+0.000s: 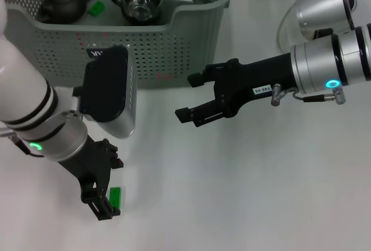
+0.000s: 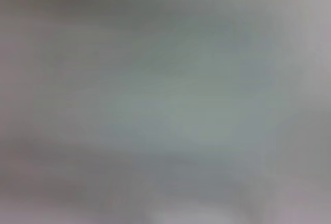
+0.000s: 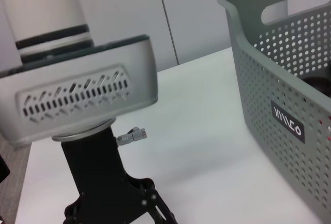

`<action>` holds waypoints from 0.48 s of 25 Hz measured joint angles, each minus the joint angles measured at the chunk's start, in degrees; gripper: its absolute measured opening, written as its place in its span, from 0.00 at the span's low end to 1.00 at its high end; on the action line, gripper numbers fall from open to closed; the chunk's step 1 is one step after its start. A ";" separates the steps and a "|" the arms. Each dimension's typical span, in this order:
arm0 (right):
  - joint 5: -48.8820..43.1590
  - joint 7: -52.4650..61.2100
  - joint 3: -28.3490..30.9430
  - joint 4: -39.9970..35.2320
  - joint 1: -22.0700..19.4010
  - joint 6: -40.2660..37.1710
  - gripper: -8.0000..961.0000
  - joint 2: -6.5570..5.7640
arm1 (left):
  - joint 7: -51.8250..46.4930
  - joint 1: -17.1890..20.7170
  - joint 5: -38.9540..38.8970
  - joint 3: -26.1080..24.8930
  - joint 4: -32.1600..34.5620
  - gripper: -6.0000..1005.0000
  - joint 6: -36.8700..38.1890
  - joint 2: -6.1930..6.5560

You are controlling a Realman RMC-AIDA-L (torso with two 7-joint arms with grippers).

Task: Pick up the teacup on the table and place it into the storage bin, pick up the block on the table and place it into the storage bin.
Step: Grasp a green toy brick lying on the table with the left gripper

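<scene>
A small green block (image 1: 116, 196) lies on the white table near the front left. My left gripper (image 1: 110, 186) is low over it and open, the block sitting between its black fingers, close to the nearer one. The grey-green storage bin (image 1: 174, 48) stands at the back, its black label (image 3: 287, 121) showing in the right wrist view. Inside it are a dark brown pot (image 1: 62, 3), a clear glass vessel (image 1: 139, 0) and another green block (image 1: 97, 8). No teacup shows on the table. My right gripper (image 1: 191, 97) hovers open and holds nothing in front of the bin.
The left wrist view shows blurred white table (image 2: 165, 110) and a dark fingertip at the top edge. In the right wrist view the left arm's grey wrist housing (image 3: 77, 100) stands beside the bin's perforated wall (image 3: 269, 69). White table lies between the two arms.
</scene>
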 joint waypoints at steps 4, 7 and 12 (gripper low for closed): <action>-0.20 -0.21 0.03 0.26 0.01 0.46 0.99 0.00 | 0.26 2.09 0.06 1.39 1.49 0.86 -0.93 -0.09; -0.21 -0.30 0.17 0.28 -0.11 0.74 0.99 0.00 | 0.47 3.58 -0.03 2.19 2.83 0.86 -1.46 -0.14; -0.24 -0.92 0.53 0.47 -0.16 1.28 0.99 0.01 | 0.54 4.77 -0.04 3.64 3.44 0.84 -2.29 -0.17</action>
